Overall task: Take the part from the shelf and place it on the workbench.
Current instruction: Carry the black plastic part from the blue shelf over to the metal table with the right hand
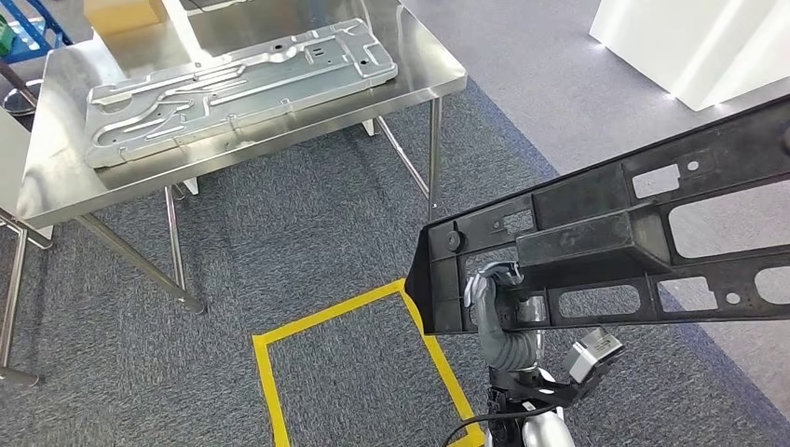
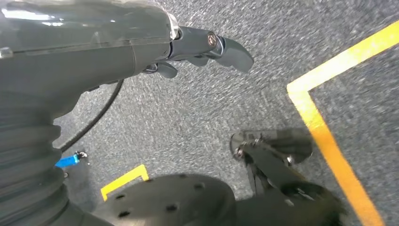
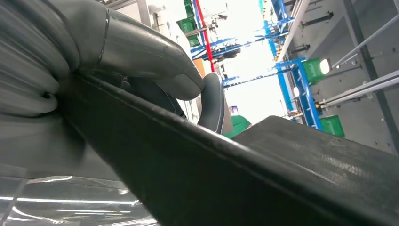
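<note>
Part (image 1: 615,242), a long black frame, is gripped by the right hand (image 1: 498,298), fingers wrapped around its bar, held over the carpet well apart from the desk (image 1: 56,177). Left hand (image 2: 202,47) hangs with nothing in it, fingers loosely apart. Carrying step; next, approach the desk, where a metal panel (image 1: 233,84) leaves little bare room.

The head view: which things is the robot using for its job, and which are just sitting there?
For the job: black part, held by the right hand; steel workbench.
Just there: silver metal panel on the workbench; cardboard box; yellow floor tape.
</note>
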{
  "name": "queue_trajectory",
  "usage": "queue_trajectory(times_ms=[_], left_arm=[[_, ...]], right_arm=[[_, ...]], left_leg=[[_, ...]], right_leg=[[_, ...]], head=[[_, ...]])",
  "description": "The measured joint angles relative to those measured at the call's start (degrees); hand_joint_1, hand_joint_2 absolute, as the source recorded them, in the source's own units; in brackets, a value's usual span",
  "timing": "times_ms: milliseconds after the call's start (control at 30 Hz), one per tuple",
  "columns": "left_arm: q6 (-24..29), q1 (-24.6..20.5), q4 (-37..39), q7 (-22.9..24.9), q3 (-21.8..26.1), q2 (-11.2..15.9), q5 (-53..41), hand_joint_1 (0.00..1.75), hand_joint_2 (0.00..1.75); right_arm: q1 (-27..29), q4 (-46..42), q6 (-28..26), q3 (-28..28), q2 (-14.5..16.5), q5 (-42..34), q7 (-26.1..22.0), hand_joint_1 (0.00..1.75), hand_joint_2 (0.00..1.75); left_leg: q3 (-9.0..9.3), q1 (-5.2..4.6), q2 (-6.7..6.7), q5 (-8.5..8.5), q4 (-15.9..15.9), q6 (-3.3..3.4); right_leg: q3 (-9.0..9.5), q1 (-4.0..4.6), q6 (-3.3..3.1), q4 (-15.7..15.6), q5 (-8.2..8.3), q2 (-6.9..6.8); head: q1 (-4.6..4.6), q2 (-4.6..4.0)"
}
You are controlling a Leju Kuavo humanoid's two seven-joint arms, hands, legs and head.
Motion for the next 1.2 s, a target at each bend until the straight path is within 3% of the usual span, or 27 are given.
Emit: queue_trajectory(times_ms=[67, 100, 133, 233, 300, 400, 467, 533, 600, 667, 700, 733, 767, 833, 867, 900, 933, 967, 1000, 1033, 1067, 1100, 1133, 1167, 1200], left_arm=[[0.0, -0.1, 0.0, 0.1, 0.0, 0.0, 0.1, 0.00, 1.75], [0.0, 0.0, 0.0, 0.2, 0.0, 0.0, 0.1, 0.00, 1.75], [0.0, 0.1, 0.0, 0.3, 0.0, 0.0, 0.1, 0.00, 1.75], [0.0, 0.6, 0.0, 0.4, 0.0, 0.0, 0.1, 0.00, 1.75], [0.0, 0.7, 0.0, 0.4, 0.0, 0.0, 0.1, 0.00, 1.75], [0.0, 0.7, 0.0, 0.4, 0.0, 0.1, 0.1, 0.00, 1.75], [0.0, 0.7, -0.1, 0.3, 0.0, 0.1, 0.1, 0.00, 1.75], [0.0, 0.6, -0.2, 0.3, 0.0, 0.1, 0.1, 0.00, 1.75], [0.0, 0.7, -0.2, 0.3, 0.0, 0.1, 0.1, 0.00, 1.75], [0.1, 0.9, -0.2, 0.3, 0.0, 0.0, 0.1, 0.00, 1.75], [0.0, 0.9, -0.2, 0.3, 0.0, -0.1, 0.1, 0.00, 1.75], [0.0, 1.0, -0.2, 0.3, 0.0, -0.2, 0.1, 0.00, 1.75], [0.0, 1.0, -0.2, 0.3, 0.0, -0.2, 0.1, 0.00, 1.75], [0.0, 1.0, -0.2, 0.3, 0.0, -0.2, 0.1, 0.00, 1.75], [0.0, 0.8, -0.2, 0.3, 0.0, -0.2, 0.1, 0.00, 1.75], [0.0, 0.7, -0.2, 0.3, 0.0, -0.2, 0.1, 0.00, 1.75], [0.0, 0.6, -0.2, 0.3, 0.0, -0.2, 0.1, 0.00, 1.75], [0.0, 0.5, -0.2, 0.2, 0.0, -0.2, 0.1, 0.00, 1.75], [0.0, 0.4, -0.2, 0.2, 0.0, -0.2, 0.1, 0.00, 1.75], [0.0, 0.4, -0.2, 0.2, 0.0, -0.3, 0.1, 0.00, 1.75], [0.0, 0.4, -0.2, 0.3, 0.0, -0.3, 0.1, 0.00, 1.75], [0.0, 0.4, -0.2, 0.3, 0.0, -0.3, 0.2, 0.00, 1.75], [-0.1, 0.4, -0.2, 0.2, 0.1, -0.3, 0.4, 0.00, 1.75], [-0.1, 0.4, -0.2, 0.2, 0.1, -0.3, 0.5, 0.00, 1.75], [-0.1, 0.3, -0.2, 0.2, 0.1, -0.3, 0.5, 0.00, 1.75]], right_arm=[[0.0, 0.0, 0.0, 0.0, 0.0, 0.0, 0.0, 1.75, 1.75], [0.0, 0.1, 0.0, 0.0, 0.0, 0.0, 0.0, 1.75, 1.75], [0.0, 0.1, 0.0, 0.0, 0.0, 0.0, 0.0, 1.75, 1.75], [-0.1, 0.1, 0.0, 0.0, 0.0, 0.0, 0.0, 1.75, 1.75], [-0.1, 0.1, 0.0, 0.0, 0.0, 0.0, 0.0, 1.75, 1.75], [-0.2, 0.2, 0.0, 0.0, 0.0, 0.0, 0.0, 1.75, 1.75], [-0.5, 0.4, -0.1, 0.1, 0.0, -0.1, 0.0, 1.75, 1.75], [-0.8, 0.5, -0.2, 0.1, 0.0, -0.2, 0.0, 1.75, 1.75], [-0.7, 0.7, -0.3, 0.1, 0.0, -0.3, 0.0, 1.75, 1.75], [-0.5, 0.9, -0.3, 0.1, 0.0, -0.3, 0.0, 1.75, 1.75], [-0.5, 0.9, -0.3, 0.1, 0.0, -0.3, 0.0, 1.75, 1.75], [-0.4, 1.0, -0.3, 0.1, 0.0, -0.3, 0.0, 1.75, 1.75], [-0.4, 1.1, -0.3, 0.1, -0.1, -0.4, 0.0, 1.75, 1.75], [-0.3, 1.3, -0.3, 0.1, -0.1, -0.4, 0.1, 1.75, 1.75], [-0.3, 1.4, -0.4, 0.1, -0.2, -0.5, 0.1, 1.75, 1.75], [-0.3, 1.4, -0.4, 0.1, -0.2, -0.5, 0.2, 1.75, 1.75], [-0.3, 1.3, -0.4, 0.1, -0.1, -0.6, 0.1, 1.75, 1.75], [-0.4, 1.3, -0.4, 0.1, -0.1, -0.6, 0.1, 1.75, 1.75], [-0.4, 1.3, -0.3, 0.1, -0.1, -0.6, 0.0, 1.75, 1.75], [-0.4, 1.3, -0.3, 0.1, -0.1, -0.6, 0.0, 1.75, 1.75], [-0.4, 1.3, -0.3, 0.1, -0.1, -0.6, 0.0, 1.75, 1.75], [-0.4, 1.3, -0.3, 0.1, -0.1, -0.6, 0.0, 1.75, 1.75], [-0.4, 1.3, -0.3, 0.1, -0.1, -0.6, 0.0, 1.75, 1.75], [-0.5, 1.3, -0.3, 0.1, -0.1, -0.6, 0.0, 1.75, 1.75], [-0.5, 1.4, -0.3, 0.1, -0.1, -0.6, 0.0, 1.75, 1.75]], left_leg=[[-5.31, -0.04, 0.08, -1.20, 7.5, 0.19], [-6.99, -0.14, 0.08, -0.29, 8.8, 0.51], [-7.62, -0.31, 0.06, 1.77, 7.9, 1.06], [-5.67, -1.32, 0.01, 9.60, -1.6, 3.45], [-5.01, -1.72, 0.01, 11.23, -4.3, 4.18], [-4.24, -1.93, 0.22, 10.40, -4.6, 4.63], [0.04, -2.29, 0.30, 8.72, -8.3, 4.99], [4.61, -2.30, 0.13, 7.15, -11.8, 4.95], [6.33, -1.94, -0.02, 5.67, -12.0, 4.54], [8.42, -1.49, -0.23, 3.80, -12.0, 3.84], [9.72, -1.20, -0.31, 2.70, -12.0, 3.43], [10.97, -0.97, -0.35, 1.47, -12.0, 3.00], [12.23, -0.82, -0.34, 0.11, -11.8, 2.57], [14.11, -0.87, -0.23, -2.00, -12.3, 1.70], [14.84, -0.93, -0.16, -2.22, -12.4, 1.25], [14.86, -0.99, -0.11, -1.60, -11.9, 0.88], [14.21, -0.96, -0.04, -0.28, -9.8, 0.57], [12.44, -0.90, -0.03, 1.29, -6.3, 0.32], [9.98, -0.81, -0.02, 2.26, -2.3, 0.17], [7.30, -0.69, -0.01, 2.03, 1.3, -0.01], [4.73, -0.58, 0.00, 0.14, 3.8, -0.18], [2.53, -0.48, 0.01, -2.80, 4.9, -0.39], [0.78, -0.40, 0.01, -5.80, 5.0, -0.53], [-0.50, -0.35, 0.02, -7.75, 4.1, -0.60], [-1.25, -0.31, 0.02, -7.59, 2.1, -0.55]], right_leg=[[0.89, 0.45, -0.31, -0.1, -0.95, -0.14], [1.52, 0.74, -0.44, -0.1, -1.48, -0.15], [2.34, 1.07, -0.56, -0.1, -2.05, -0.15], [4.87, 1.77, -0.82, -0.5, -3.57, -0.13], [5.43, 1.80, -0.87, -0.8, -3.93, -0.16], [5.84, 1.53, -0.56, -1.2, -4.19, -0.17], [5.79, 0.97, 0.66, 1.5, -2.86, -0.33], [2.30, 0.51, 1.83, 8.0, -1.92, -0.45], [-3.23, 0.36, 2.52, 12.3, -4.97, -0.45], [-6.80, 0.12, 3.13, 12.0, -8.57, -0.51], [-7.63, 0.00, 3.45, 10.0, -8.45, -0.56], [-8.06, -0.16, 3.75, 7.2, -5.72, -0.72], [-8.22, -0.25, 3.86, 4.1, -0.84, -1.12], [-8.14, -0.19, 2.94, 0.8, 6.54, -1.63], [-7.90, -0.08, 2.18, 0.4, 7.58, -1.65], [-7.33, -0.08, 1.48, 0.6, 6.75, -1.38], [-6.60, -0.14, 1.06, 0.3, 6.44, -1.18], [-5.63, -0.22, 0.67, -0.1, 5.91, -1.08], [-4.57, -0.28, 0.36, -0.5, 5.44, -1.04], [-3.50, -0.25, 0.16, -1.0, 4.88, -1.01], [-2.35, -0.22, 0.02, -1.5, 4.27, -0.93], [-1.17, -0.18, -0.02, -1.9, 3.61, -0.80], [0.04, -0.15, -0.01, -2.3, 2.89, -0.67], [1.24, -0.13, 0.02, -2.4, 2.11, -0.56], [2.42, -0.08, 0.07, -2.5, 1.31, -0.50]], head=[[0.00, 0.00], [-0.01, 0.00], [0.00, 0.00], [0.03, 0.00], [0.05, 0.00], [0.34, 0.00], [0.57, -0.01], [0.57, -0.01], [0.58, 0.00], [0.57, 0.00], [0.58, 0.00], [0.61, 0.00], [0.66, 0.00], [0.68, 0.00], [0.68, 0.00], [0.62, 0.00], [0.57, 0.00], [0.51, 0.00], [0.44, 0.00], [0.39, 0.00], [0.35, 0.00], [0.37, -0.01], [0.35, -0.01], [0.36, -0.01], [0.36, -0.01]])
